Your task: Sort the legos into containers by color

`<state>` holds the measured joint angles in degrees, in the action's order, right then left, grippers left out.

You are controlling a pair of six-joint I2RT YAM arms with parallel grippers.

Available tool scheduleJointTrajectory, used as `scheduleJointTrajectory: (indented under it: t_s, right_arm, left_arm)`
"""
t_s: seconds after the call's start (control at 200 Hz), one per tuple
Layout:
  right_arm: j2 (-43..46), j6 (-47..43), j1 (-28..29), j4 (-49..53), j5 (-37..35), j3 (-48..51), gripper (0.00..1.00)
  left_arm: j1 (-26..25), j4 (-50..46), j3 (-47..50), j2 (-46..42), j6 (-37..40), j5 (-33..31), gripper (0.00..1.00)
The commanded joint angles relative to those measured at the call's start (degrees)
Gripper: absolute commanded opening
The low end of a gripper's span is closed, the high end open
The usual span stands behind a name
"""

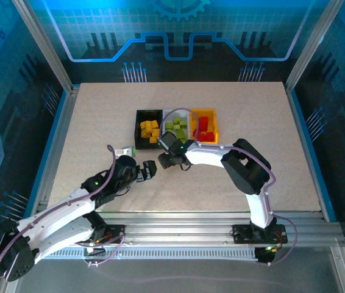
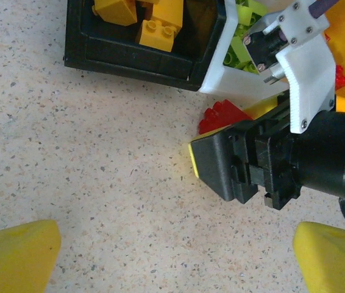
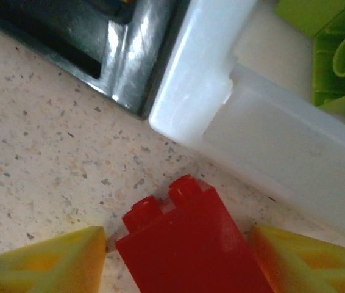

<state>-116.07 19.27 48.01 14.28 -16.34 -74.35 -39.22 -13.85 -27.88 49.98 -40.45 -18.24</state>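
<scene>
The right claw (image 3: 178,256) brackets a red lego brick (image 3: 191,244) lying on the bench (image 3: 44,152) just before the white bin (image 3: 270,152), its fingers apart and whether they yet touch it I cannot tell; a skewed squeeze could spit the brick out against the bin wall. The left claw (image 2: 172,256) hangs wide apart and empty nearby; any drift forward risks arms colliding.

Glossy plastic red brick (image 3: 191,250), shiny white bin (image 3: 264,146), matt speckled tabletop (image 3: 44,165).

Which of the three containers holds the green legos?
The white container, the middle one of the row. The black container on its left holds yellow legos, and the yellow-orange container on its right holds red ones.
</scene>
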Motion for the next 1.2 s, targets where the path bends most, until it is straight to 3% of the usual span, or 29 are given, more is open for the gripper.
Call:
scheduleJointTrajectory:
  t_s: [0.0, 0.155, 0.28, 0.545, 0.685, 0.876, 1.196]
  right_arm:
    - [-1.6, -0.9, -0.2, -1.6, -3.1, 0.5, 0.55]
    - [1.0, -0.3, 0.1, -3.2, -3.1, 3.1, 0.37]
    - [5.0, 0.7, 0.5, -4.8, -2.3, 6.4, 0.28]
    - [23.4, 3.7, 0.7, -3.4, -3.4, 16.0, 0.27]
    - [30.2, 4.8, -5.1, 0.8, -3.8, 15.3, 0.29]
    - [22.1, 7.1, -16.6, 6.7, -1.6, 5.2, 0.30]
    - [3.2, 6.1, -23.1, 10.7, 2.3, -13.7, 0.36]
  left_arm:
    - [0.3, 0.7, 0.5, 0.5, 0.4, -0.4, 0.99]
    - [0.3, 0.7, 0.1, 0.8, 0.5, -0.2, 0.99]
    - [0.2, 0.5, -0.3, 0.9, 0.5, 0.0, 0.99]
    - [0.3, 0.4, -1.1, 1.0, 0.9, -0.3, 0.99]
    - [0.4, 0.7, -1.6, 1.5, 0.9, -0.5, 0.99]
    - [0.6, 0.4, -2.2, 1.7, 0.6, -0.8, 0.99]
    - [0.9, -0.3, -2.6, 1.5, -0.3, -0.7, 0.99]
